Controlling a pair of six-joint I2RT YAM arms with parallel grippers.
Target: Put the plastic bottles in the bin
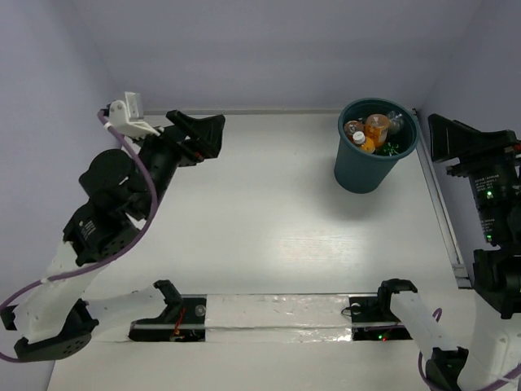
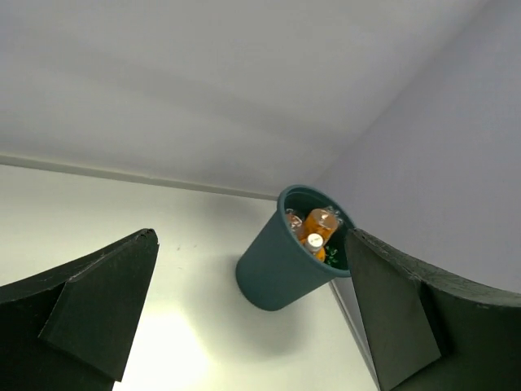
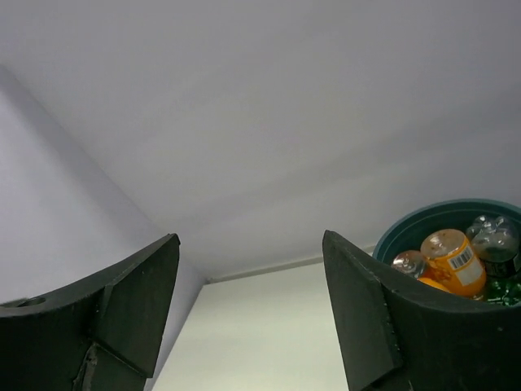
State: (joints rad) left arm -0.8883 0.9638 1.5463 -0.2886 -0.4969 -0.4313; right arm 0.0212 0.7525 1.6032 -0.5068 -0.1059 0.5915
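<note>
The dark teal bin (image 1: 366, 167) stands upright at the table's far right. Inside it lie several plastic bottles: orange ones (image 1: 376, 126), a clear one (image 1: 397, 120) and a green one (image 1: 399, 147). My right gripper (image 1: 435, 137) hangs just right of the bin's rim, open and empty. In the right wrist view, the right gripper (image 3: 250, 238) frames bare wall and table, with the bin (image 3: 423, 217) and an orange bottle (image 3: 453, 261) past its right finger. My left gripper (image 1: 216, 134) is left of centre, open and empty. In the left wrist view, the left gripper (image 2: 251, 236) faces the distant bin (image 2: 277, 269).
A metal rail (image 1: 441, 213) runs along the table's right edge beside the right arm. A taped strip (image 1: 277, 319) crosses the near edge between the two arm bases. Walls close in the table at the back and on both sides.
</note>
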